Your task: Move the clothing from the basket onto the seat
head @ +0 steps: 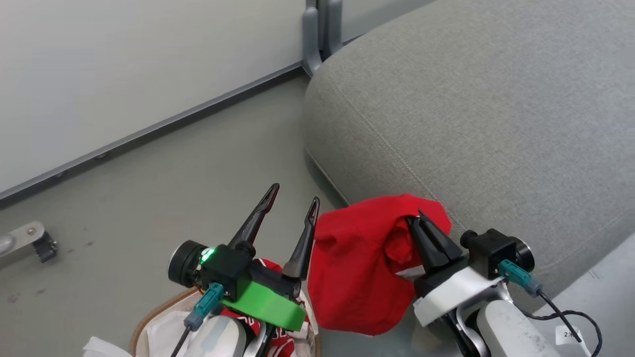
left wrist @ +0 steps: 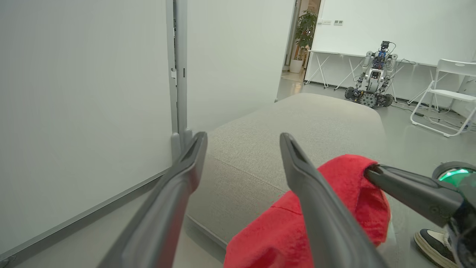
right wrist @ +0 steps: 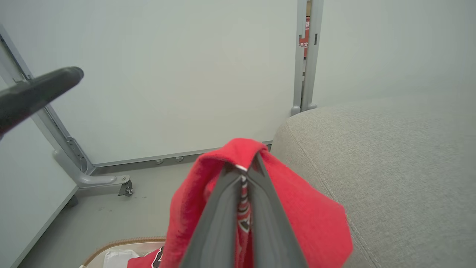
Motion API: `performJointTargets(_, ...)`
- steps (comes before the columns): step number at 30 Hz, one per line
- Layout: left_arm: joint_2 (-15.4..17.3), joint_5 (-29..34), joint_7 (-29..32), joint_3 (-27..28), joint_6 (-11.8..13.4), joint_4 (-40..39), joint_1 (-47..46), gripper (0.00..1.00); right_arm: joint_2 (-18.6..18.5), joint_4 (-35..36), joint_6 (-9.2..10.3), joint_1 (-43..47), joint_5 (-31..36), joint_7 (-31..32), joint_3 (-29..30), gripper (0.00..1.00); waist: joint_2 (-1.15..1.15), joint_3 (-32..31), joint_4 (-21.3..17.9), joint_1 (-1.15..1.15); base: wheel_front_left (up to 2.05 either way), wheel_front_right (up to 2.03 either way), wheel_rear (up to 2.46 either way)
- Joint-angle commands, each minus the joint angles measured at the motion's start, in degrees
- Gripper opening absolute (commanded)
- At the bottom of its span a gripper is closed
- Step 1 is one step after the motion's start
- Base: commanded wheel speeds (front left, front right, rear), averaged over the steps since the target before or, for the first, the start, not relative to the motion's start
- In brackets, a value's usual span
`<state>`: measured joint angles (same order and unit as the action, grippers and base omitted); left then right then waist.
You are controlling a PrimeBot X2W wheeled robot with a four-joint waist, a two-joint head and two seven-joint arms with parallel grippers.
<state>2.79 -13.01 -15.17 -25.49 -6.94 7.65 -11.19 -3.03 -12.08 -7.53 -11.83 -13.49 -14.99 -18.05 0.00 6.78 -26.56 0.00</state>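
Mostly the basket [head: 149, 317] is hidden: a curve of its brown woven rim and some white liner [head: 166, 325] show at the bottom edge of the head view, and the left arm covers the rest. A red piece with black lettering [right wrist: 147, 260] lies inside it, cut off by the frame, with too little of the lettering showing to read. The clothing [head: 357, 267] in hand is a bunched red garment hanging from the right gripper [head: 415, 218]. That gripper's jaws are pinched together on a fold near the garment's top, and striped trim peeks between them in the right wrist view. The garment hangs against the rounded front edge of the seat [head: 496, 124]; whether any of it rests on the cushion cannot be told. The left gripper [head: 295, 194] is just beside the cloth, above the basket, its jaws spread wide and holding nothing.

The seat is grey woven fabric with a stitched seam along its edge, and it runs out of frame to the right. Beneath is a smooth grey floor [head: 173, 198], faintly scuffed. Pale partition panels [head: 124, 74] on grey metal posts with castered feet [right wrist: 124, 188] stand behind. Past the cushion, the left wrist view shows another wheeled robot [left wrist: 372, 82], a white folding chair [left wrist: 455, 67] and a potted plant [left wrist: 305, 31]. A black-and-white shoe [left wrist: 433, 242] sits at the lower right corner, cut off by the frame.
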Motion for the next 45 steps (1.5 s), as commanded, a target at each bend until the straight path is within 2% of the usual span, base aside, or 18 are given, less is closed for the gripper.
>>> performJointTargets(1,0.3,0.8,0.0,0.3,-0.2,0.1,-0.5,1.00,-0.6,0.1,0.08,-1.7,0.9,-0.3,0.6,0.00,0.00,3.7,-3.6,0.00,0.00,0.00,0.00)
performJointTargets(7,1.4,2.4,0.0,0.1,-0.6,0.6,-2.1,1.00,-3.6,-0.2,0.08,-9.8,1.8,-0.3,4.0,0.00,0.00,8.4,-2.2,0.00,0.00,0.00,0.00)
performJointTargets(12,3.7,2.6,0.0,-2.4,-0.6,0.3,-4.5,1.00,-8.2,-2.8,0.08,-21.0,2.8,-0.3,8.7,0.00,0.00,13.6,1.1,0.00,0.00,0.00,0.00)
performJointTargets(18,6.7,1.8,0.0,-5.1,-0.6,-0.7,-8.3,1.00,-15.3,-10.3,0.08,-35.2,6.1,-0.3,13.3,0.00,0.00,20.4,5.5,0.00,0.00,0.00,0.00)
performJointTargets(23,8.4,1.3,0.0,-5.7,-0.6,-1.5,-11.4,1.00,-18.9,-20.2,0.08,-46.7,9.3,0.5,17.9,0.00,0.00,25.7,9.2,0.00,0.00,0.00,0.00)
performJointTargets(27,9.4,1.0,0.0,-6.8,-0.6,-2.4,-13.3,1.00,-19.7,-25.6,0.08,-51.7,13.7,2.0,22.9,0.00,0.00,28.9,11.8,0.00,0.00,0.00,0.00)
performJointTargets(29,9.5,0.6,0.0,-6.5,-0.6,-3.2,-14.5,1.00,-20.0,-28.6,0.08,-54.3,16.0,2.8,28.0,0.00,0.00,31.2,13.5,0.00,0.00,0.00,0.00)
performJointTargets(31,9.6,1.0,0.0,-6.8,-0.6,-3.7,-15.0,1.00,-19.0,-30.2,0.08,-54.7,16.7,2.3,32.8,0.00,0.00,32.3,14.3,0.00,0.00,0.00,0.00)
performJointTargets(35,9.7,1.2,0.0,-7.0,-0.6,-4.5,-14.8,1.00,-18.3,-32.5,0.08,-52.1,21.2,1.3,38.1,0.00,0.00,33.1,14.7,0.00,0.00,0.00,0.00)
performJointTargets(37,9.9,1.3,0.0,-7.0,-0.6,-4.4,-14.8,1.00,-17.6,-33.3,0.08,-50.5,22.8,0.9,40.4,0.48,0.00,33.3,14.6,0.00,0.00,0.00,0.00)
performJointTargets(38,10.0,1.3,0.0,-6.9,-0.6,-4.1,-14.7,1.00,-16.7,-33.4,0.08,-49.7,23.2,0.7,42.1,1.00,0.00,33.1,14.4,0.00,0.00,0.00,0.00)
performJointTargets(41,9.8,1.0,0.0,-6.3,-0.6,-3.5,-14.5,1.00,-14.7,-33.4,0.08,-47.0,24.6,0.1,45.3,1.00,0.00,31.8,13.6,0.00,0.00,0.00,0.00)
performJointTargets(45,9.3,1.3,0.0,-5.0,-0.6,-2.4,-13.2,1.00,-11.6,-32.2,0.08,-43.3,22.5,-0.2,48.6,1.00,0.00,29.2,12.2,0.00,0.00,0.00,0.00)
